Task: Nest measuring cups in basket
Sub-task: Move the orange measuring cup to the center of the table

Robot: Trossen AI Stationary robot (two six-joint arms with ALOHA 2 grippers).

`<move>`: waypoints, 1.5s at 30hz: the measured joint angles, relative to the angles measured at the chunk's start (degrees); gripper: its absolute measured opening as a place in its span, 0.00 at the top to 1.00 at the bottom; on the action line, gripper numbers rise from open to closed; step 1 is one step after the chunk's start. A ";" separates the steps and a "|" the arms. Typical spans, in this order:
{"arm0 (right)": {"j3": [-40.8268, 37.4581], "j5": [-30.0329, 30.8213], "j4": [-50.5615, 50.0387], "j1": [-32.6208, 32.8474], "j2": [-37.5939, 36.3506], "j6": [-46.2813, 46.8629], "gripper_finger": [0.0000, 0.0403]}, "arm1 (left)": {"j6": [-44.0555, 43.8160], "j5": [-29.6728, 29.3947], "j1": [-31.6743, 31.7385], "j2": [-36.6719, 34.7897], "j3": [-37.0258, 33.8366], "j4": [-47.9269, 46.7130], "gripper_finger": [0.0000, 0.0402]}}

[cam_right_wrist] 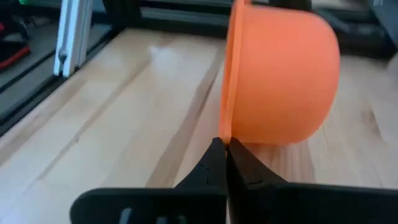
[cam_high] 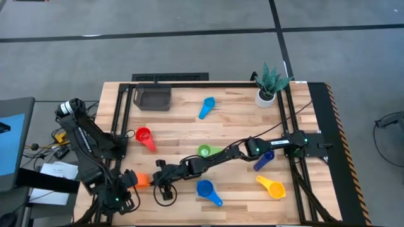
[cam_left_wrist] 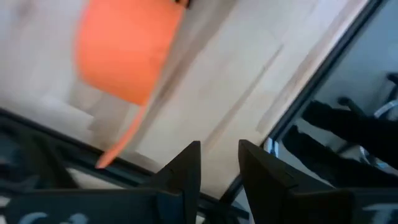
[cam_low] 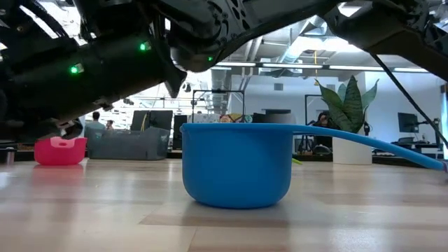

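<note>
The orange measuring cup [cam_right_wrist: 280, 74] lies turned on its side near the table's near left corner [cam_high: 142, 181], and my right gripper [cam_right_wrist: 225, 144] is shut on it. My right arm reaches there across the table [cam_high: 153, 178]. My left gripper [cam_left_wrist: 219, 149] is open just left of the cup [cam_high: 128, 181] and touches nothing. The dark basket [cam_high: 154, 98] stands at the far left. On the boards lie the red cup [cam_high: 145, 137], light blue cup [cam_high: 206, 107], green cup [cam_high: 207, 151], dark blue cup [cam_high: 264, 159], yellow cup [cam_high: 271, 186] and blue cup [cam_high: 208, 191]. My right gripper pinches the orange cup's thin rim edge [cam_right_wrist: 222, 134] between its two shut fingers, coming level from the table's right side. The rim stands upright and the bowl bulges to one side. The handle [cam_left_wrist: 121, 140] sticks out free. Whether the cup is clear of the table, I cannot tell.
A white plant pot [cam_high: 268, 94] stands at the far right corner. A black frame [cam_high: 123, 113] runs along the table's left, far and right sides. In the low view the blue cup [cam_low: 238, 164] sits close ahead and the red cup [cam_low: 59, 150] farther off.
</note>
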 joint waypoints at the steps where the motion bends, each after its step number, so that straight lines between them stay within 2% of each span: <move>1: 0.00 0.00 -0.99 0.02 -0.43 0.32 0.99 | -0.01 -0.71 0.00 0.00 1.00 -1.44 0.78; 12: 0.13 0.02 -16.27 0.20 -6.02 0.82 0.99 | -1.57 -3.84 -1.43 0.02 2.96 -3.10 0.82; 22: 0.05 -2.62 -38.87 -0.43 -16.34 7.83 0.99 | -1.49 -6.06 -2.03 0.02 2.96 -3.11 0.82; 31: 0.04 -14.05 -54.58 -3.59 -21.20 9.22 0.99 | -1.16 -12.25 -2.03 0.02 2.96 -2.52 0.82; 36: 0.00 -24.40 -58.27 -5.92 -20.74 9.05 0.99 | -0.47 -17.06 -1.95 0.04 2.96 0.97 0.82; 41: 0.00 -29.92 -60.36 -8.44 -20.49 7.75 0.99 | -0.44 -21.93 -1.92 0.04 2.96 3.23 0.82; 45: 0.00 -34.83 -60.84 -10.47 -20.46 5.93 0.99 | -0.44 -23.61 -1.86 0.04 2.96 3.28 0.82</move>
